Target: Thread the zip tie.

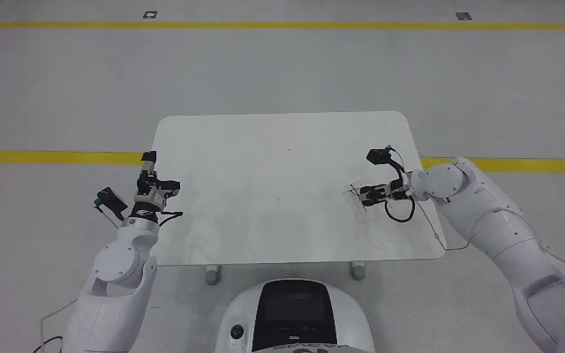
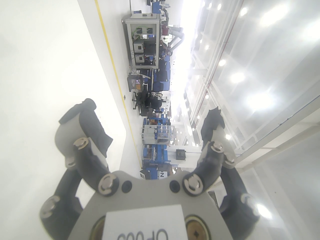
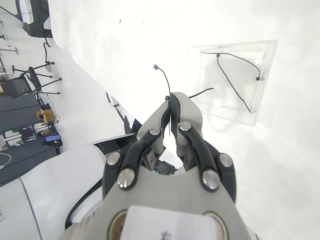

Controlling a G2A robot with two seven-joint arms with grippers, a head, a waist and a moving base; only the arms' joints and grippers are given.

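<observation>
Right now the job is at the start of the threading step, I think. The right claw (image 3: 171, 99) is squeezed tight on the black zip tie (image 3: 165, 78), close to the right edge of the white table (image 1: 265, 176). The tie's small square head sticks out past the fingertips. A thin black end pokes out on the other side, toward a clear tray (image 3: 265, 51) just beside it. I cannot tell if that end is part of the same tie. Some more black ties lie in the tray.

The left claw (image 2: 150, 122) is wide open and holds nothing. It is at the left edge of the table, well apart from the tie.

The tie does not look threaded yet. Next, the thin tip has to go into the tiny hole in the head. That calls for the left claw to come over, hold one end, and line things up with care.

Each wrist has a white sticker (image 2: 145, 223) with dark print, cut off at the edge.
</observation>
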